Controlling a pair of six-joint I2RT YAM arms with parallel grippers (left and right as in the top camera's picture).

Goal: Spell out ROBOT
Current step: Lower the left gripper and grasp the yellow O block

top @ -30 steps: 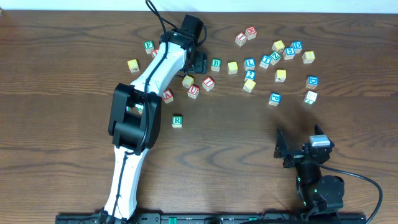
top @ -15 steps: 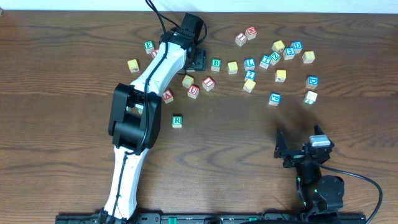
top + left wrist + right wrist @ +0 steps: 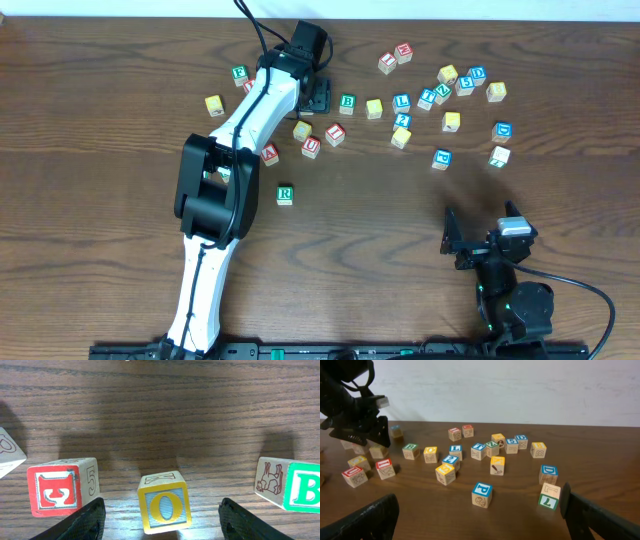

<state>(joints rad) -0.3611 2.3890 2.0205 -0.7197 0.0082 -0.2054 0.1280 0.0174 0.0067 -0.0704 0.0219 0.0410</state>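
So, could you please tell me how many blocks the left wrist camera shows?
4: a cropped block at the left edge, a red-faced block, the yellow O block at bottom centre, and the green B block at the right. More may lie off-frame.

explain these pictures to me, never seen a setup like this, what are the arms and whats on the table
These are two robot arms at a wooden table, each ending in a two-finger gripper. The overhead view looks straight down. In it the white left arm reaches out to a scatter of small wooden letter cubes, and the dark right arm sits folded near its base. A green R cube lies apart from the rest.

The left wrist view comes from a camera on that arm. There the left gripper is open, with a yellow O cube between its fingers but not touched. A green B cube stands off to one side.

The right wrist view shows the right gripper wide open and empty. Nothing is held.
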